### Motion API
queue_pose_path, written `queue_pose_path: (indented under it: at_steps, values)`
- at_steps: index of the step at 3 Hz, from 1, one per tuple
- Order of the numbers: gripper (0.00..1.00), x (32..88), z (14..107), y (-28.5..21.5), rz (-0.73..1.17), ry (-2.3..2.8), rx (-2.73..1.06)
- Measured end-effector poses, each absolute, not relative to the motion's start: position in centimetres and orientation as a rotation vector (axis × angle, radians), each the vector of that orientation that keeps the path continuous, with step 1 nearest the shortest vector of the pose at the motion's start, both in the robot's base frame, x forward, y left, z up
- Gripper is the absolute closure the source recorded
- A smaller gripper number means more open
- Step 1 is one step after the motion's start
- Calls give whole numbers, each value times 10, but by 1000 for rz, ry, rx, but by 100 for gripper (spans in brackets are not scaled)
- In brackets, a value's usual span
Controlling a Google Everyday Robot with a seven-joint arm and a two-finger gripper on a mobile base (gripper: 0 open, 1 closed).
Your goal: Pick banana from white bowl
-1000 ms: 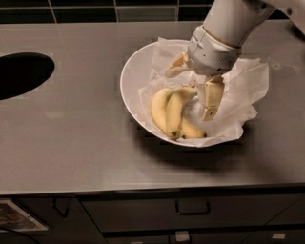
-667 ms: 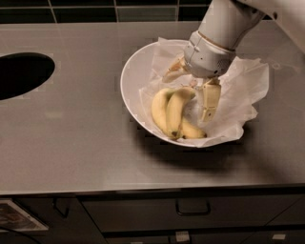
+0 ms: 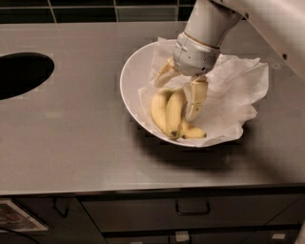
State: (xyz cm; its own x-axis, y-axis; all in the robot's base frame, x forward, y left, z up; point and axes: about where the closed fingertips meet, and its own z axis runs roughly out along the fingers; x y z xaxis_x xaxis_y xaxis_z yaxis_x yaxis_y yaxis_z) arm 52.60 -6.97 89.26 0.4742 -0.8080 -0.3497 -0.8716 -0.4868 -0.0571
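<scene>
The white bowl (image 3: 131, 81) stands on the grey counter, lined with crumpled white paper (image 3: 233, 95). Three bananas lie in it side by side. The slim deep-yellow banana (image 3: 174, 112) is in the middle, its dark tip toward the front. A broader, paler one (image 3: 158, 113) lies to its left and a short one (image 3: 194, 133) at the front right. My gripper (image 3: 174, 100) reaches down into the bowl from the upper right, open. One finger (image 3: 164, 73) is behind the bananas. The other finger (image 3: 194, 100) rests against the right side of the deep-yellow banana.
A dark round opening (image 3: 21, 74) is set in the counter at the left. Dark tiles (image 3: 95, 9) line the wall behind. Drawers with handles (image 3: 193, 209) sit under the counter's front edge. My arm (image 3: 267, 19) crosses the upper right.
My gripper has shifted left within the bowl, bringing its near finger up against the bananas. The bananas and the bowl have not moved.
</scene>
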Motion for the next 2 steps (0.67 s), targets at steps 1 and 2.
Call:
queue_pose_path:
  at_steps: [1, 2]
  values:
    - [24, 530, 896, -67, 381, 1444, -2511]
    - [25, 529, 904, -69, 343, 1453, -2517]
